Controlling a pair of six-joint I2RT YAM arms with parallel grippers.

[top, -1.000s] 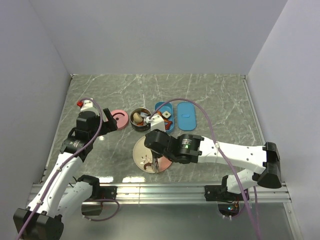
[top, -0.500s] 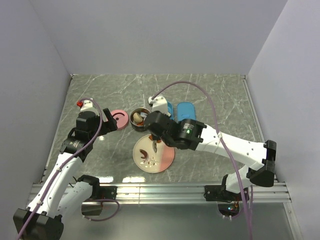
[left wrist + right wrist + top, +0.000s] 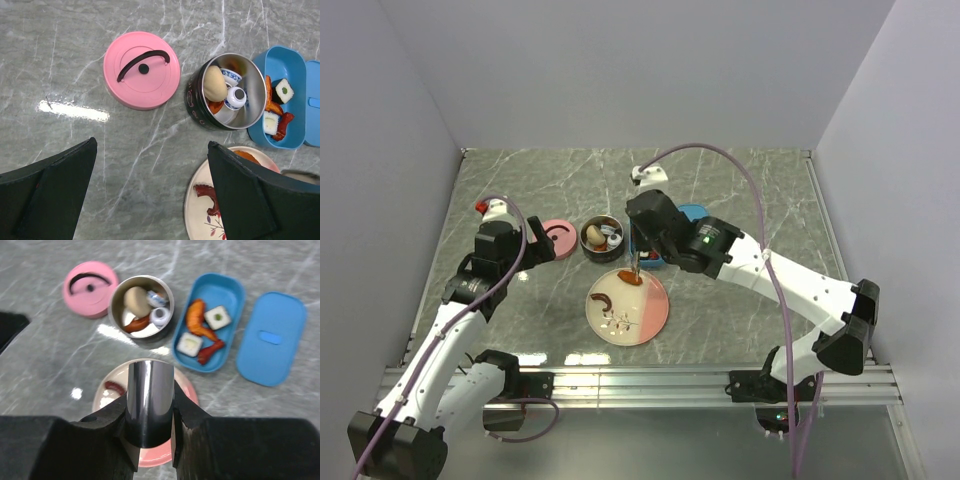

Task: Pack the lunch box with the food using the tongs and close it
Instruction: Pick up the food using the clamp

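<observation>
My right fingers (image 3: 112, 432) are clamped on the tongs (image 3: 149, 405), which hang down to the far rim of the plate (image 3: 652, 312), an orange piece (image 3: 630, 279) at their tips; my left fingers (image 3: 55, 195) stand wide apart, holding nothing, above the surface near the pink lid (image 3: 142, 69) and round tin (image 3: 195, 100); a second ago my right arm sat low over the plate; now, raised, it hides most of the lunch box (image 3: 234, 292) and blue lid (image 3: 272, 337) from above; only the wrist views show the box's sushi squares (image 3: 217, 317), shrimp (image 3: 196, 317) and sausage (image 3: 210, 351)
</observation>
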